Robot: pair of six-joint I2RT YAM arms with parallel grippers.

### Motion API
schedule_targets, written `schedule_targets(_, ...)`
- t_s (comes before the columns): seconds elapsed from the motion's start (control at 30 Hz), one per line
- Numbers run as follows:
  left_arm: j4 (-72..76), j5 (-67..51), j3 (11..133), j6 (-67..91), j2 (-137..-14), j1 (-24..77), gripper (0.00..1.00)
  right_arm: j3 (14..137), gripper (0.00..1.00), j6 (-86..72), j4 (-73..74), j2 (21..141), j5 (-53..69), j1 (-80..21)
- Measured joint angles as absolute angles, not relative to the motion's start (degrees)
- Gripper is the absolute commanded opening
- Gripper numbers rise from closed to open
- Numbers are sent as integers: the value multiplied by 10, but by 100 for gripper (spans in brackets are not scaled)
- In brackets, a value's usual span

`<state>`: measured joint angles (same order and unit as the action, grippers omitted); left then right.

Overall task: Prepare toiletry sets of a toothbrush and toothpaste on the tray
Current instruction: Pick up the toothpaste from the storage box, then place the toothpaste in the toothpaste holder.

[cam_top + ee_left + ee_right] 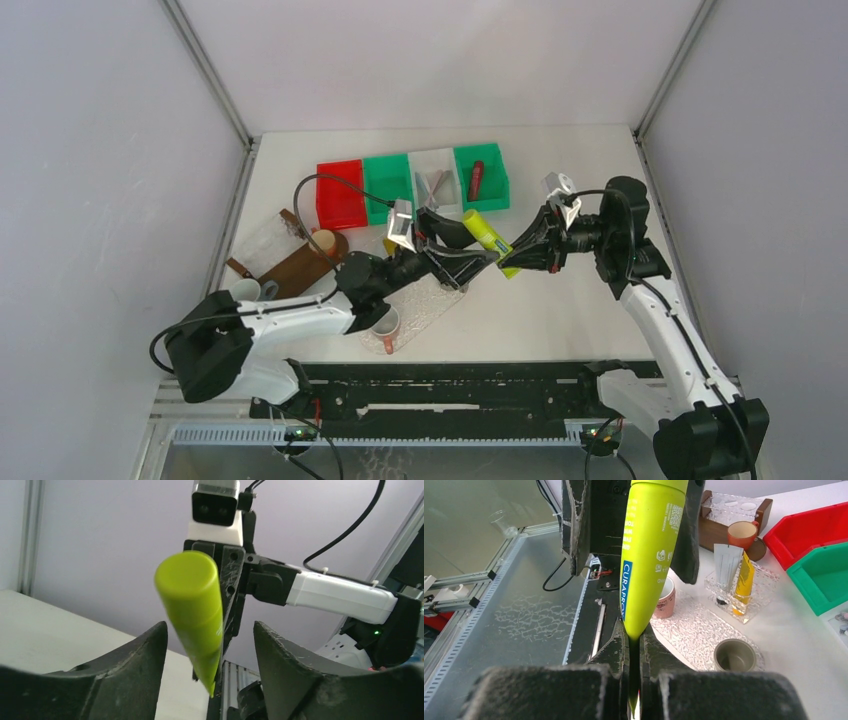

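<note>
Pale grey walls on three sides of a white counter [560,320], with a row of bins along 12 o'clock: red bin [340,200], green bin [387,180], clear bin [450,200], second green bin [497,175]. Down at 7 o'clock, a clear textured tray [694,630], carrying cups, beside a clear holder [724,592] with a yellow tube [744,577] and a white packet [726,562] upright inside.

In mid-air, just toward 3 o'clock of centre: the lime tube [649,555], off the counter and not yet on the tray. Pinched at its flat crimped tail by the right gripper [634,652], clamped tight on it. Capped end aimed toward 10 o'clock, in between the fingers of the left gripper [210,627], spread wide with a gap on either side in the left wrist view. To all appearances a hand-over, with no second grip made.

Probable trouble from here:
- Thin hold on the crimp only, so prone to pivot or slide at any nudge from one closing finger ahead of the other.
- Smooth, tapered body: liable to squirt out of a squeeze placed too near the cap.
- Danger of a drop onto the counter on any release at the right before a firm hold at the left.
- Very little room between the two grippers; risk of finger against finger on a small misjudged advance.
</note>
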<state>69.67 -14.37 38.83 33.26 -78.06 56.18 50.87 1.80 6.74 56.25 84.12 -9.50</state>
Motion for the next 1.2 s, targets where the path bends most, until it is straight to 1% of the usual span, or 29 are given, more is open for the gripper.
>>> schedule_targets(0.07, 708, -150, 396, 338, -788, 562, 44, 505, 0, 23, 69, 564, 841, -98)
schedule_targets(0.17, 715, -154, 403, 344, -800, 561, 18, 501, 0, 32, 72, 566, 847, -104)
schedule_targets(0.23, 720, -157, 403, 347, -804, 559, 6, 500, 0, 39, 72, 566, 846, -104)
schedule_targets(0.27, 719, -159, 403, 349, -804, 558, 3, 500, 0, 43, 72, 566, 845, -104)
schedule_targets(0.3, 719, -163, 403, 350, -804, 556, 1, 500, 5, 50, 73, 567, 843, -104)
schedule_targets(0.33, 718, -166, 404, 351, -803, 554, 0, 500, 12, 54, 74, 567, 841, -104)
schedule_targets(0.4, 710, -173, 404, 352, -799, 547, 0, 500, 33, 65, 79, 567, 835, -106)
schedule_targets(0.5, 678, -201, 403, 351, -782, 532, 0, 499, 59, 87, 98, 567, 825, -112)
schedule_targets(0.57, 631, -225, 401, 349, -759, 512, 0, 499, 72, 104, 118, 567, 823, -112)
schedule_targets(0.63, 556, -249, 401, 328, -726, 487, 0, 499, 79, 131, 136, 567, 818, -108)
schedule_targets(0.67, 509, -257, 403, 308, -708, 479, 0, 499, 82, 146, 147, 567, 814, -107)
schedule_targets(0.77, 274, -267, 440, 205, -659, 470, 0, 499, 86, 206, 186, 565, 804, -103)
schedule_targets(0.8, 186, -268, 463, 166, -651, 472, 0, 499, 86, 227, 200, 564, 800, -103)
schedule_targets(0.93, -56, -266, 529, 52, -646, 482, 0, 499, 89, 305, 251, 561, 790, -119)
schedule_targets(1.03, -179, -255, 564, -8, -651, 508, 0, 499, 89, 322, 263, 563, 778, -147)
schedule_targets(1.2, -291, -240, 637, -67, -693, 551, 0, 489, 89, 293, 236, 584, 771, -178)
